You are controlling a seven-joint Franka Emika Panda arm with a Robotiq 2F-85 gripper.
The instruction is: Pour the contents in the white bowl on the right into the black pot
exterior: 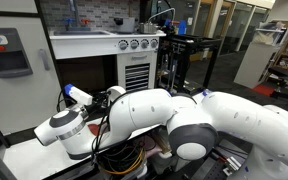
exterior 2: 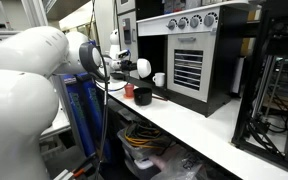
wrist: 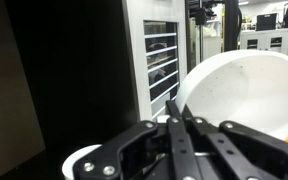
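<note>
In the wrist view my gripper (wrist: 180, 106) is shut on the rim of the white bowl (wrist: 246, 88), which is tilted on its side and looks empty where I can see inside. In an exterior view the held bowl (exterior 2: 142, 68) hangs above the small black pot (exterior 2: 144, 98) on the white counter. An orange cup (exterior 2: 130, 91) stands just beside the pot. In the exterior view where the arm fills the frame, the pot is hidden behind it.
A white mug (exterior 2: 159, 79) sits on the counter by the toy kitchen's dark oven (exterior 2: 189, 65), which is close behind the gripper. A white round object (wrist: 80, 162) shows low in the wrist view. The counter's front edge (exterior 2: 184, 135) runs past the pot.
</note>
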